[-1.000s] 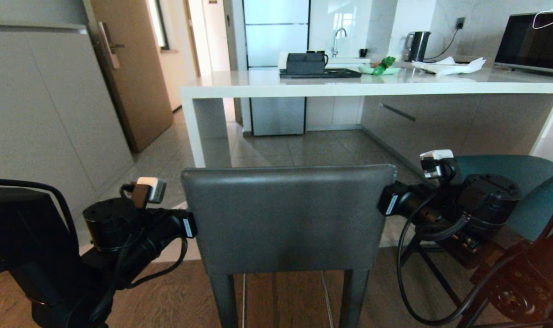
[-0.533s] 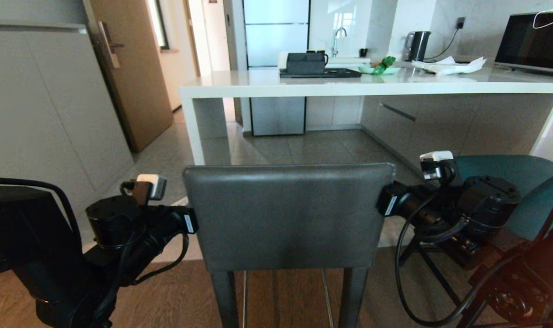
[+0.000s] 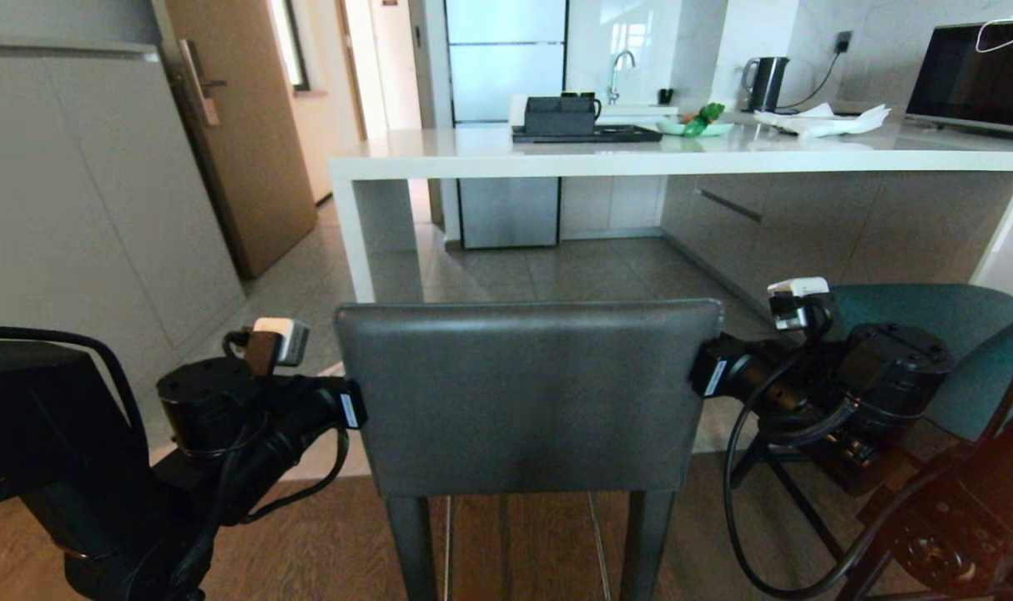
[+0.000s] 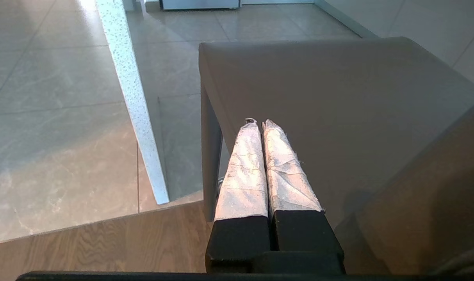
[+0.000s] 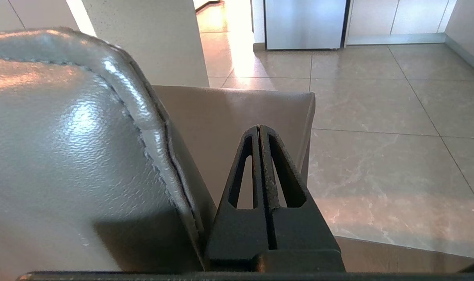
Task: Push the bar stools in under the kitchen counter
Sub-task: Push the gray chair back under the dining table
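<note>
The dark grey leather stool with the boxy low back (image 3: 527,396) stands right in front of the robot, on the wooden floor, with its back turned to the robot. The long white speckled stone desk (image 3: 682,154) lies straight ahead, past a strip of tiled floor, so the stool is not yet under it. The way to push looks like straight forward, toward the open space beneath the desk top. The stool's back runs from side to side, and the two arms sit one at each end of it. The left tool (image 4: 259,124) is clenched with nothing in it, and it lies over the left side of the seat, just past the stool's back. The right tool (image 5: 259,128) is also clenched and empty, and it pokes past the right edge of the stool's back. Both arms look about as near to the stool as each other, so a push would likely be even. The teal leather stool with the rounded back (image 3: 957,351) waits on the right, behind the right arm, also out from the desk. The head view hides both tool tips behind the stool's back. The wrist views show them, and the left wrist view also shows the desk's white speckled end panel (image 4: 133,101) close to the stool's left front corner, which could snag if the stool drifts left.
</note>
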